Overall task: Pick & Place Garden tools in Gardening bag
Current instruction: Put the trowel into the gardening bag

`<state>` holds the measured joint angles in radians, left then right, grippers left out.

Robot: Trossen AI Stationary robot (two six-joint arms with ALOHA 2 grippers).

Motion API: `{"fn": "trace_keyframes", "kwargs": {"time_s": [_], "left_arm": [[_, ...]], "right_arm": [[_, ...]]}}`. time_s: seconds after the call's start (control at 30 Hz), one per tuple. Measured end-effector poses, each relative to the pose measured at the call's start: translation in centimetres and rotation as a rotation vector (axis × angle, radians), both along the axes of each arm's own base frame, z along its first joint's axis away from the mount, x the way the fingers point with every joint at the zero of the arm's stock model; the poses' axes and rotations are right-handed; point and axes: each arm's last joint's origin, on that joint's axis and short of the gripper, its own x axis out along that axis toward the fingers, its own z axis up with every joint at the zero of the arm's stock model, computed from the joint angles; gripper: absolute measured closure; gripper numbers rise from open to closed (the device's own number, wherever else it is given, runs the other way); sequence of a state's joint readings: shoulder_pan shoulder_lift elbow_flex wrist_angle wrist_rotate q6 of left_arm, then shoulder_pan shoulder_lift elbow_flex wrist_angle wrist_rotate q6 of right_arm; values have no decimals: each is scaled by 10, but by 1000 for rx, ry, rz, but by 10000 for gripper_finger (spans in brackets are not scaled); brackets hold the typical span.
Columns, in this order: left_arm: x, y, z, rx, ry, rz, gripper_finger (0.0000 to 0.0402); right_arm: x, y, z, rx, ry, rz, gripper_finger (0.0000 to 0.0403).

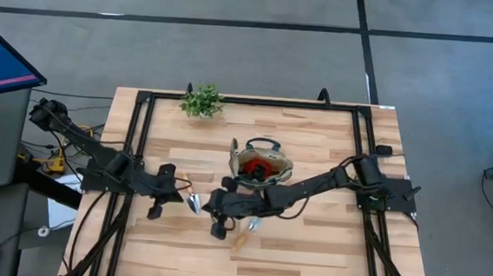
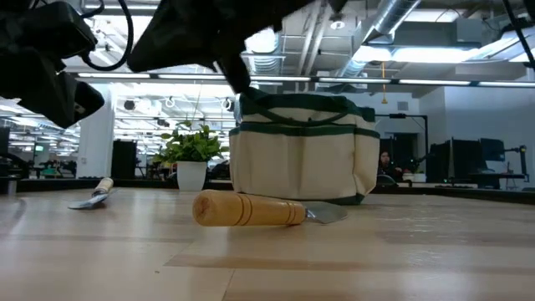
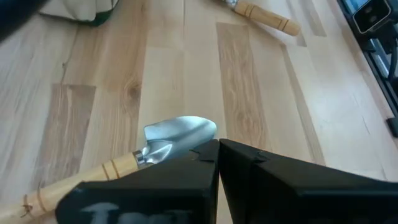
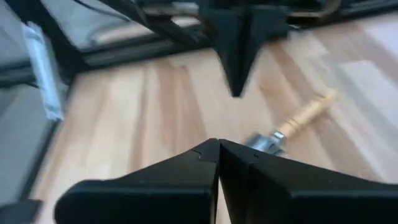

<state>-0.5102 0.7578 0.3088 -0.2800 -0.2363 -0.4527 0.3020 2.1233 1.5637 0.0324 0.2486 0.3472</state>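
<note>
A trowel [image 1: 191, 202] with a silver head and a light wooden handle lies flat on the table between my two grippers. It also shows in the left wrist view [image 3: 177, 135] and the right wrist view [image 4: 297, 122]. My left gripper [image 1: 171, 192] [image 3: 217, 144] is shut, raised just short of the trowel's head. My right gripper [image 1: 211, 207] [image 4: 217, 144] is shut and empty, raised on the trowel's other side. A second trowel [image 1: 244, 234] [image 2: 251, 209] lies nearer the table's front. The beige gardening bag [image 1: 262, 165] [image 2: 301, 155] stands upright behind, with a red-and-black tool [image 1: 257, 167] inside.
A small green potted plant [image 1: 202, 100] [image 2: 192, 150] stands at the table's far edge. A black frame [image 1: 144, 105] runs along the table's edges. Bare wood lies at the front right of the table. A monitor [image 1: 0, 60] stands off the table's left side.
</note>
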Motion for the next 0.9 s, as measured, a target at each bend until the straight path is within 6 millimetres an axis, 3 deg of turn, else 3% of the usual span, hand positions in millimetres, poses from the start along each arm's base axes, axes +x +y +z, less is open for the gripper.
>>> {"fn": "trace_keyframes", "kwargs": {"time_s": [0.37,0.57,0.73,0.9], "left_arm": [[-3,2,-4,10,57,21,400],[-5,3,-11,53,124,47,400],[-2,4,-14,237,101,-27,394],[1,6,-18,431,97,-67,359]], "right_arm": [[-19,16,54,-231,194,-39,403],[-30,15,48,-290,326,64,403],[-31,14,46,-257,357,106,403],[-33,13,45,-262,382,111,403]]}}
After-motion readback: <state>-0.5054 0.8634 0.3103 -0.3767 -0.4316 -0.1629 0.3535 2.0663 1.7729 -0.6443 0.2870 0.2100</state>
